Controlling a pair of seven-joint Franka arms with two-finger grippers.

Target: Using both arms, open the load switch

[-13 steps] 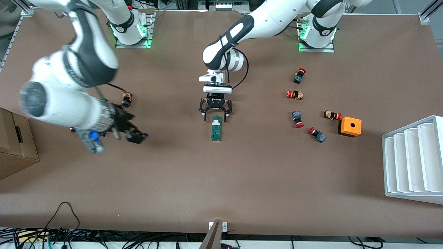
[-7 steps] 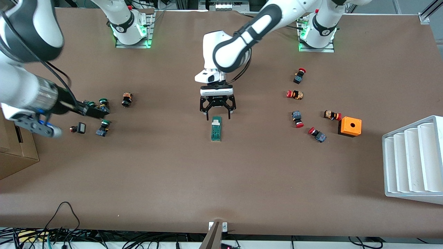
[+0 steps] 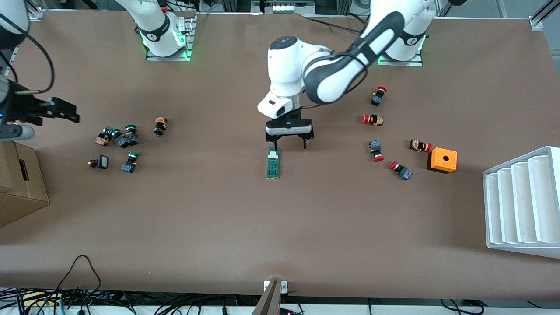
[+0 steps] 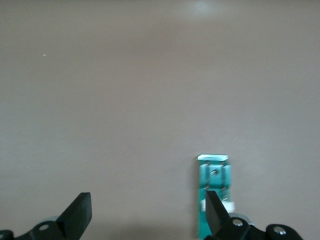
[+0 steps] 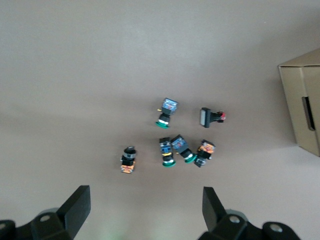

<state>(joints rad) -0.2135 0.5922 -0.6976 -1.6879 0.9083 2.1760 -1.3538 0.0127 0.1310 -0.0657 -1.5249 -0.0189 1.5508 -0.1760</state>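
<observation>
While the broad brown counter [image 3: 280, 227] carries scattered parts, the big white left arm [image 3: 332, 70] reaches in from its base edge, its black two-fingered left hand [image 3: 288, 145] spread wide and empty high over the white-tab end of the load switch [image 3: 273, 162], rising away from it. The right hand [image 3: 59, 110], also spread and empty, hangs over the counter's edge at the right arm's end, above small green-capped push buttons [image 5: 172, 145]. The narrow dark-green block lies flat mid-counter, tab toward the bases.

Left gripper [image 3: 289, 144]: pointing down at the table's middle, jaws spread wide. Right gripper [image 3: 65, 112]: raised at the right arm's end, jaws wide, empty.
</observation>
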